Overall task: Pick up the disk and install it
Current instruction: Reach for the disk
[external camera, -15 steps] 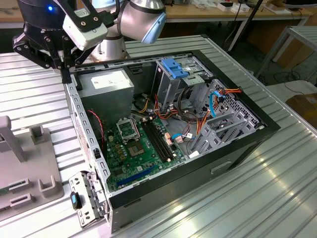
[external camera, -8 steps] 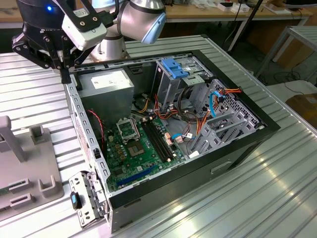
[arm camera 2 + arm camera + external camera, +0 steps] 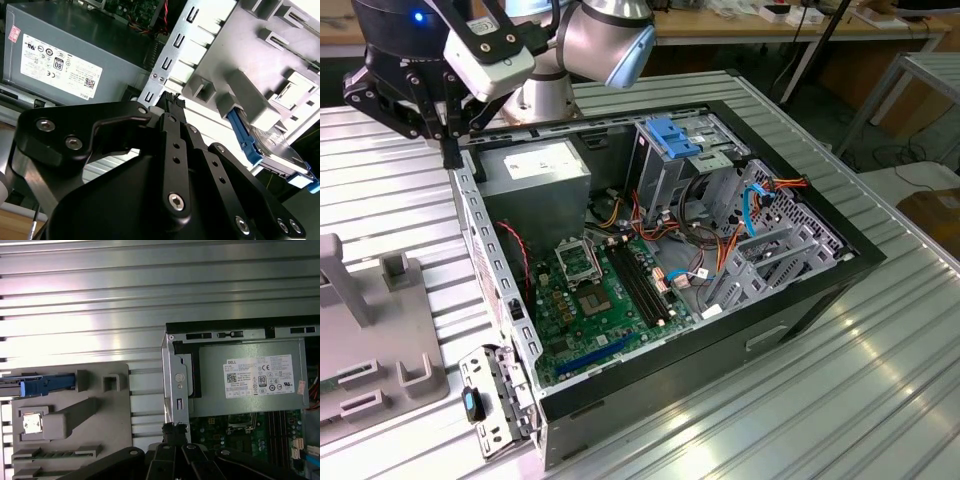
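The disk (image 3: pixel 276 151) is a flat grey metal drive with blue side rails. It rests in a slot at the edge of a grey plastic fixture (image 3: pixel 250 60) beside the computer case. In the first wrist view the disk (image 3: pixel 46 385) is seen edge-on, its blue rail sticking out of the fixture (image 3: pixel 102 440). My gripper (image 3: pixel 451 155) hangs above the case's metal side wall, near the corner by the power supply. Its fingertips are together with nothing between them in both wrist views (image 3: pixel 170 101) (image 3: pixel 175 428). The disk lies well off to one side of the gripper, untouched.
The open computer case (image 3: pixel 800 300) lies on a ribbed metal table (image 3: pixel 820 400), with the motherboard (image 3: pixel 600 300) showing. Inside are a blue-topped drive cage (image 3: pixel 670 150), a grey power supply (image 3: pixel 535 175) and loose orange and blue cables (image 3: pixel 760 200). The fixture (image 3: pixel 380 340) sits at the exterior view's left.
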